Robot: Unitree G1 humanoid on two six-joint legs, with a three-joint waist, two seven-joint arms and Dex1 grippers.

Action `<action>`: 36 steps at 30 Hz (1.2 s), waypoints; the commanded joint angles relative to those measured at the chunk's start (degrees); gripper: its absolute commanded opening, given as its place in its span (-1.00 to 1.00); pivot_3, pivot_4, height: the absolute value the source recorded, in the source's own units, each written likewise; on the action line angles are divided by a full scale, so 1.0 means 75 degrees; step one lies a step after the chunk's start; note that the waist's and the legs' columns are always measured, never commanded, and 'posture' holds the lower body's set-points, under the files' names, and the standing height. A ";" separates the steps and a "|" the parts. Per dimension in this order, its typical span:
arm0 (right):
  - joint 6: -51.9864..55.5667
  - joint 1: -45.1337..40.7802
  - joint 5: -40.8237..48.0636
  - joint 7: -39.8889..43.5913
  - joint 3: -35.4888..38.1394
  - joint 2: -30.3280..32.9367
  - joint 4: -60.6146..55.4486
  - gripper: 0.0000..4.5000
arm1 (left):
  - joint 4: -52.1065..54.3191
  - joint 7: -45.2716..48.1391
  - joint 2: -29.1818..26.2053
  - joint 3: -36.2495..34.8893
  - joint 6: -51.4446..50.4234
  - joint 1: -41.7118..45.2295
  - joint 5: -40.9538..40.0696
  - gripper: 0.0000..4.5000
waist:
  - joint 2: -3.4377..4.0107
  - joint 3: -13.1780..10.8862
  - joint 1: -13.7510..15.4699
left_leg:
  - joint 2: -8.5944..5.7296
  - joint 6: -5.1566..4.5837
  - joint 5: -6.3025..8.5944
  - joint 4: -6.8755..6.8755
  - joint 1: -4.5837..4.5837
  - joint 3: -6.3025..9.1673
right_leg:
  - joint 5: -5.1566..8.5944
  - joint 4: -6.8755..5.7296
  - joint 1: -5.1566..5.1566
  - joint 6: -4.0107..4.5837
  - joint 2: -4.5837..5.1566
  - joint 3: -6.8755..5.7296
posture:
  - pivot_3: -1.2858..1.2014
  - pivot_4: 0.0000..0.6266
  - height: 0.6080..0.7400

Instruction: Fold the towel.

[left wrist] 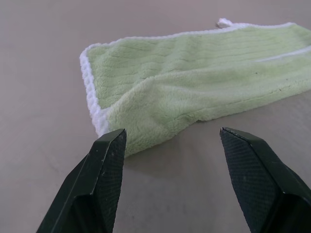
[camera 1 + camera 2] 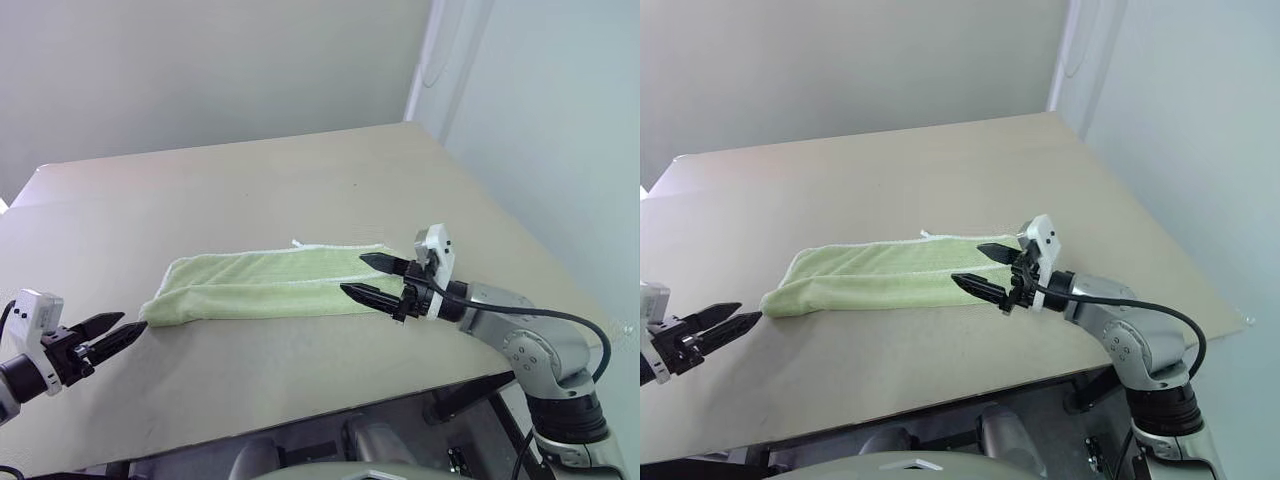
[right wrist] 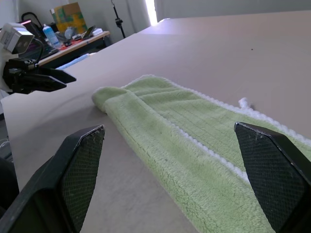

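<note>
The towel (image 2: pixel 270 283) is pale green and lies on the tan table (image 2: pixel 300 170) as a long strip folded lengthwise, with white stitched edges and a small white tag loop (image 2: pixel 296 242) on its far side. My left gripper (image 2: pixel 132 324) is open, with its tips just short of the strip's left end, and holds nothing. The left wrist view shows that end of the towel (image 1: pixel 194 82) beyond the left gripper (image 1: pixel 172 133). At the strip's right end my right gripper (image 2: pixel 353 274) is spread wide over the cloth and grips nothing. In the right wrist view the towel (image 3: pixel 194 145) runs between the fingers.
The table's front edge (image 2: pixel 300 415) runs close below both grippers, and its right edge (image 2: pixel 520 260) passes near the right arm. A plain wall stands behind. The right wrist view shows a distant desk (image 3: pixel 73 41) with a box and bottles beyond the left gripper (image 3: pixel 63 80).
</note>
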State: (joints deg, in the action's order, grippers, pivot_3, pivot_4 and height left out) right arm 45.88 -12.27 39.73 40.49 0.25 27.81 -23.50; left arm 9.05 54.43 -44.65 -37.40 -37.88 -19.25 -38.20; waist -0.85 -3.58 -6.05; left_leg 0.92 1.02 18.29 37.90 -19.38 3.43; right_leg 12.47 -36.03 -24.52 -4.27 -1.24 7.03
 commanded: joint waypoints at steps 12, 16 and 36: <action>0.0486 -0.0427 0.0095 -0.0587 0.0317 0.0241 -0.0081 0.98 | -0.1116 -0.0137 -0.0378 0.0703 0.0178 0.2161 0.0209 0.44 | 0.0001 -0.0002 -0.0029 | -0.0002 0.0000 0.0000 -0.0017 -0.0006 -0.0001 | 0.0000 0.0006 -0.0007 0.0000 0.0000 -0.0004 | 0.03 -1.00 1.00; 0.0535 -0.0427 -0.0252 -0.0800 0.0309 0.0516 0.0212 0.98 | -0.2066 -0.0149 -0.0611 0.1375 0.0224 0.2990 0.0682 0.44 | -0.0001 -0.0002 -0.0016 | -0.0003 0.0000 0.0000 -0.0015 -0.0002 -0.0002 | 0.0000 0.0007 -0.0002 0.0000 0.0000 -0.0003 | 0.03 -1.00 1.00; 0.0443 -0.0616 -0.1071 -0.1083 0.0349 0.0875 0.0709 0.98 | -0.5157 0.1043 -0.0386 0.4311 0.0718 0.5306 0.2491 0.44 | -0.0005 -0.0001 0.0063 | -0.0007 -0.0002 -0.0001 -0.0014 -0.0008 -0.0004 | -0.0002 0.0001 -0.0003 -0.0002 -0.0001 0.0000 | 0.03 -1.00 1.00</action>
State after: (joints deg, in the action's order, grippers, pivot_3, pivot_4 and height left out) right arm 49.70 -16.44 31.99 32.93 0.96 34.36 -16.65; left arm -29.65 60.93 -47.53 -5.81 -33.59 19.65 -20.40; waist -0.88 -3.59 -5.58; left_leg 0.87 1.00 18.28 37.79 -19.44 3.41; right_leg 12.46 -36.01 -24.54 -4.28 -1.25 7.04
